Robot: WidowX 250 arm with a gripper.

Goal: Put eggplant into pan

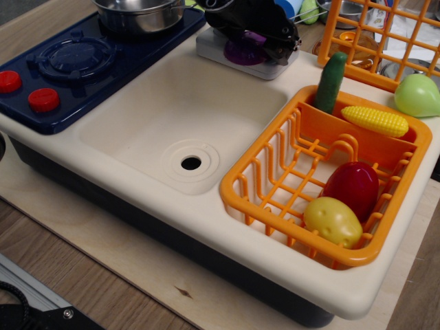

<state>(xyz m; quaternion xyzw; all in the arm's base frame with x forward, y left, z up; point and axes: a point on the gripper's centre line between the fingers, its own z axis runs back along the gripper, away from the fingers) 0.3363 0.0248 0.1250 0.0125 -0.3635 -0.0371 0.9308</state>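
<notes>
The purple eggplant (242, 52) lies on the white faucet base (214, 45) behind the sink, its top hidden under my gripper. My black gripper (251, 41) comes down on it from above, and its fingers are wide open around the eggplant. The eggplant still rests on the base. The silver pan (137, 14) stands on the dark blue stove (75, 62) at the top left, to the left of the gripper and partly cut off by the frame edge.
The cream sink basin (179, 117) lies in front of the gripper. An orange dish rack (261, 185) on the right holds a dark red oval toy (352, 187), a potato (333, 221), a corn cob (375, 120) and a cucumber (331, 82). A green pear (417, 95) and an orange grid (385, 41) stand at the back right.
</notes>
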